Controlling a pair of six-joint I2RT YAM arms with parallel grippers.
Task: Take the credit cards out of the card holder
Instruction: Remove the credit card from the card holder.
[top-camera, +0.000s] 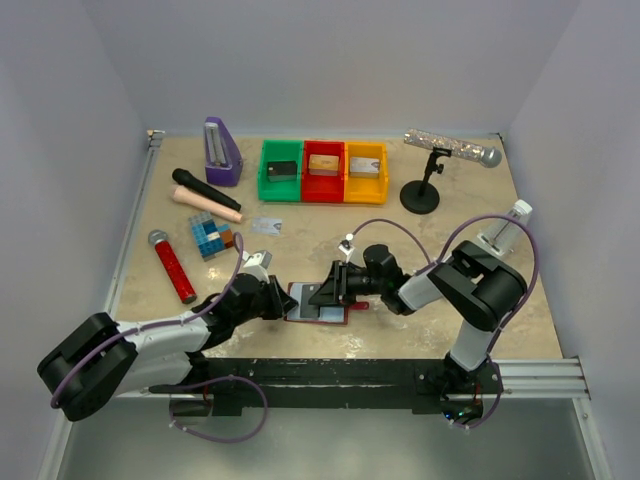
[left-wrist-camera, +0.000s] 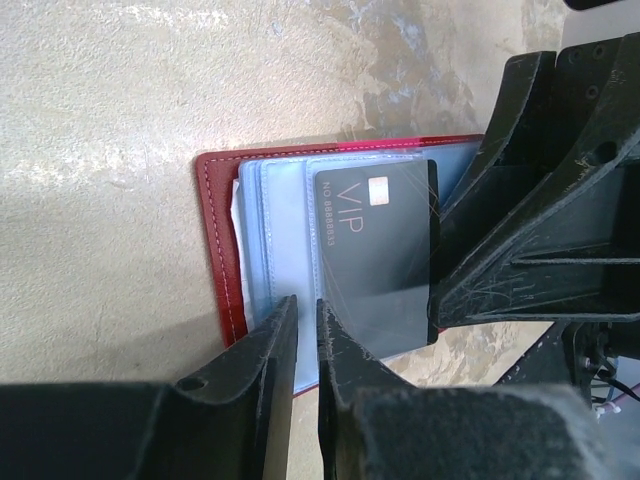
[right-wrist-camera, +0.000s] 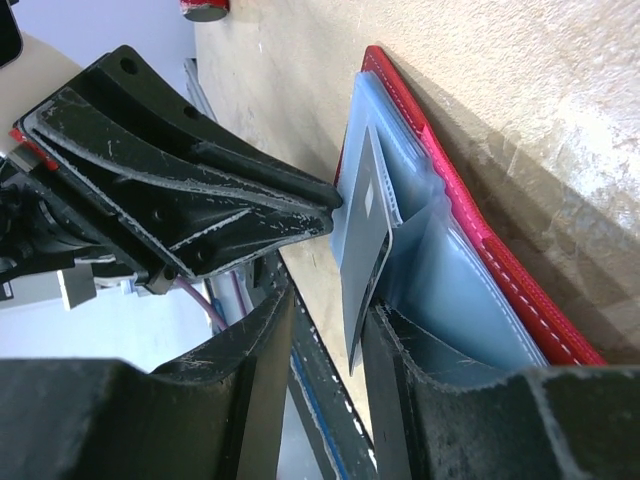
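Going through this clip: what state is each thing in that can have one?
card holder: open, flat on the table.
black card: partly lifted from the sleeves.
left claw: nearly shut at a sleeve edge; grip unclear.
right claw: open, black card between its fingers.
silvery card: loose on the table.

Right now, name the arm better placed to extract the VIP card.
Right: the right gripper straddles an edge of the VIP card; the left gripper pinches a sleeve of the card holder.
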